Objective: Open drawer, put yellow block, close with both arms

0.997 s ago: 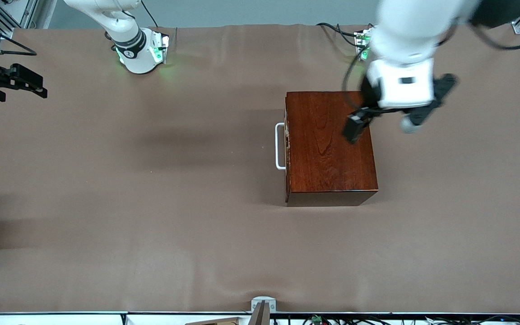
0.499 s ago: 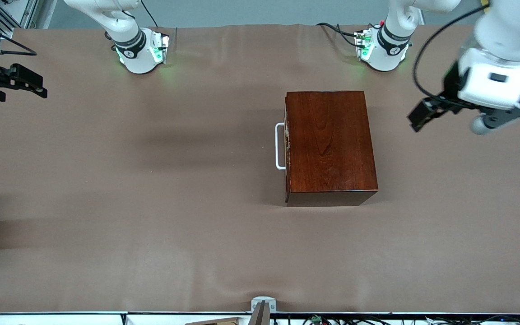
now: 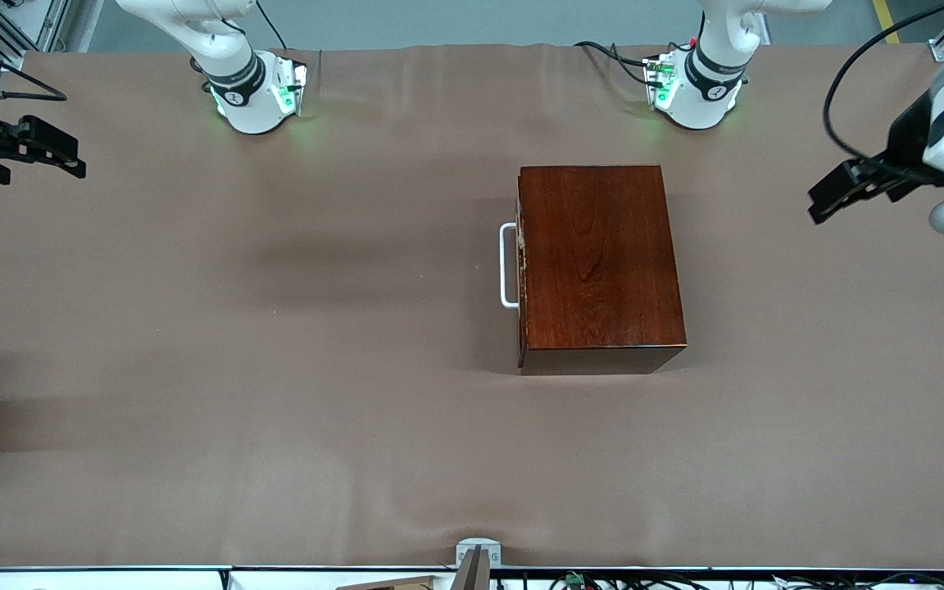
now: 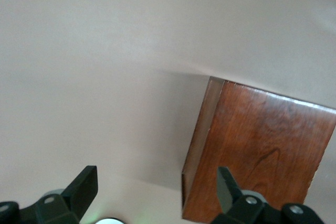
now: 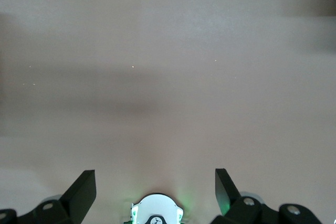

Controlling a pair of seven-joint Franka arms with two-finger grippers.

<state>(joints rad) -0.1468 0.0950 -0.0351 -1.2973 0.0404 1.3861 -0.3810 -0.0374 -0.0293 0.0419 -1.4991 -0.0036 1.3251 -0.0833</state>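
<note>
Drawer [image 3: 521,266] shut flush in box [image 3: 599,266], handle [image 3: 508,265] facing right arm's end. We see no block, likely inside. Left gripper [image 3: 837,192], fingers spread, hangs over table toward left arm's end from box. Right gripper [image 3: 54,152], fingers spread, waits over right arm's end.

The front camera looks down from high across the table [image 3: 275,369] toward both bases. Each wrist camera looks down past its own gripper at the cloth. Front and left wrist views share the wooden box [image 3: 599,262] [image 4: 262,156].
</note>
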